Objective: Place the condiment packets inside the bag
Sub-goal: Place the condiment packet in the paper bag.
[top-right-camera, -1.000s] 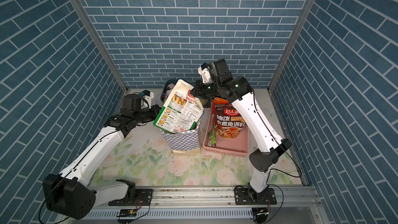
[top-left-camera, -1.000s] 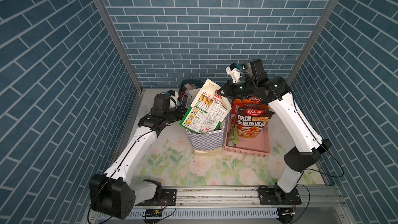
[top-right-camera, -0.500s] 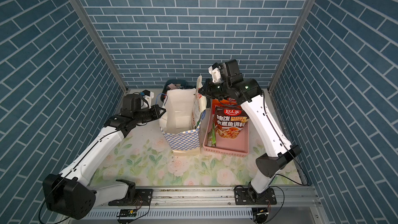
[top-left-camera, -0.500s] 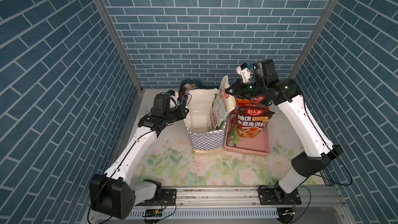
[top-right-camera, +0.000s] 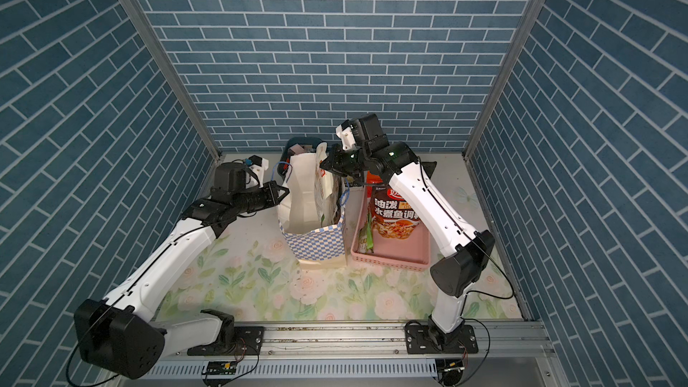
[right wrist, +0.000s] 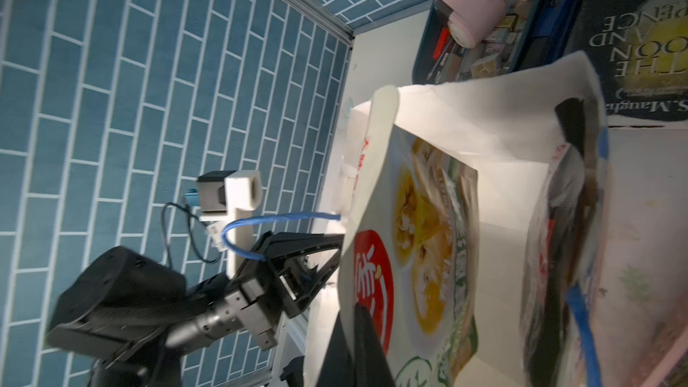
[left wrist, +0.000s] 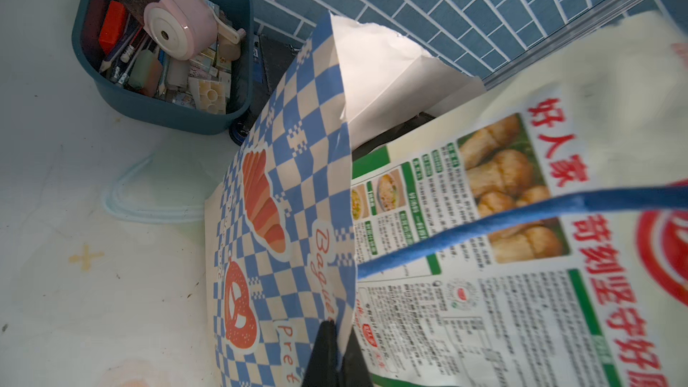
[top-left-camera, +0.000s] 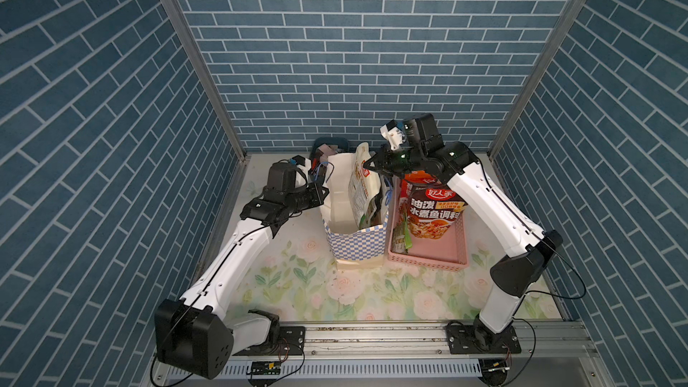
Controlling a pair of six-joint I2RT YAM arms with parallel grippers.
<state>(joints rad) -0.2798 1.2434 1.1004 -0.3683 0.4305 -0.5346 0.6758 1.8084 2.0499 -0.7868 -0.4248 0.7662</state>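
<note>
The checkered bag stands open mid-table. My left gripper is shut on its left wall rim, seen close in the left wrist view with the gripper pinching the paper. My right gripper is shut on the top edge of a white-and-green condiment packet that stands on edge with its lower part inside the bag. A dark packet leans against the bag's right wall inside. A dark brown packet and small green packets stand in the pink basket.
The pink basket touches the bag's right side. A dark teal bin of stationery sits behind the bag by the back wall, beside a dark book. A blue cord handle crosses in front of the held packet.
My right gripper has turned the white-and-green packet from lying tilted across the bag's mouth to upright and lowered it into the bag. The left arm has held still.
</note>
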